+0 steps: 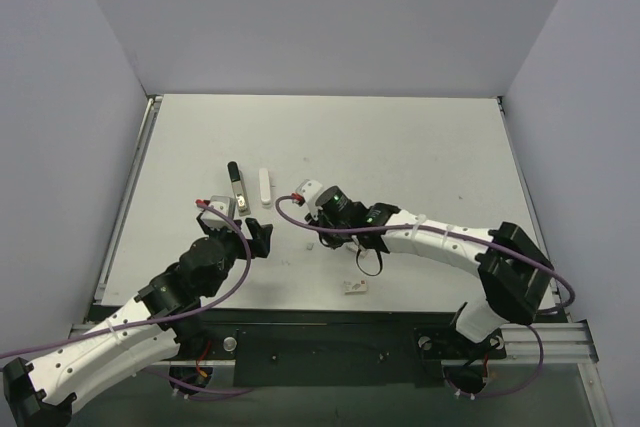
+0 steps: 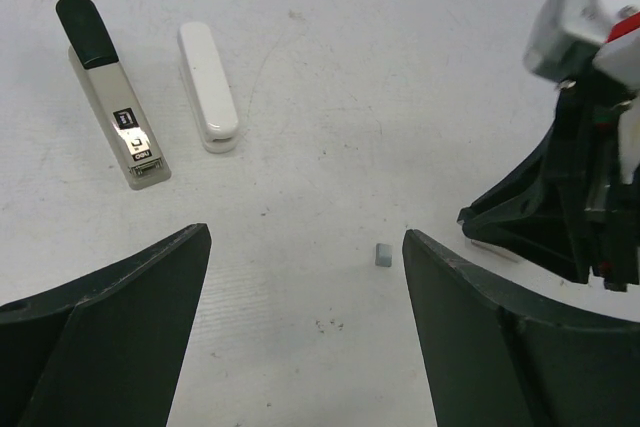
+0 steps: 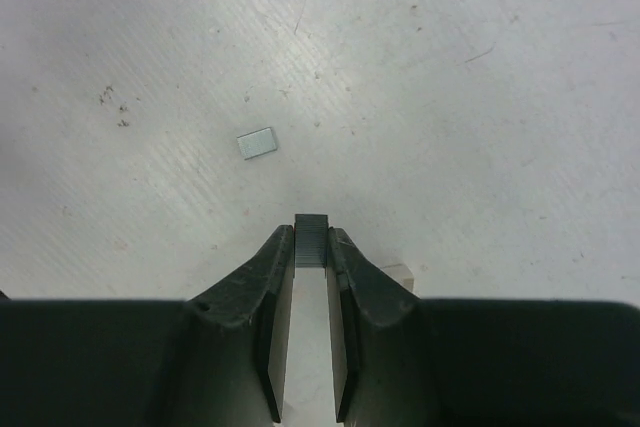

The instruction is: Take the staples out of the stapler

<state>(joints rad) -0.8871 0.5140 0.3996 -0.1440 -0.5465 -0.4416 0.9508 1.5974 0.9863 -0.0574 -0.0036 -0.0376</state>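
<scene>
Two staplers lie on the table: a black-and-silver one and a white one beside it. My right gripper (image 3: 311, 243) (image 1: 322, 234) is shut on a short grey strip of staples (image 3: 312, 227), held just above the table. A tiny grey staple piece (image 3: 257, 143) (image 2: 383, 254) lies loose on the table ahead of it. My left gripper (image 2: 305, 237) (image 1: 238, 227) is open and empty, near the staplers, with the loose piece just inside its right finger.
A small white card with reddish marks (image 1: 355, 287) lies near the table's front edge. A small white corner (image 3: 400, 273) shows behind my right finger. The right gripper's body (image 2: 570, 197) is close to the right of the left gripper.
</scene>
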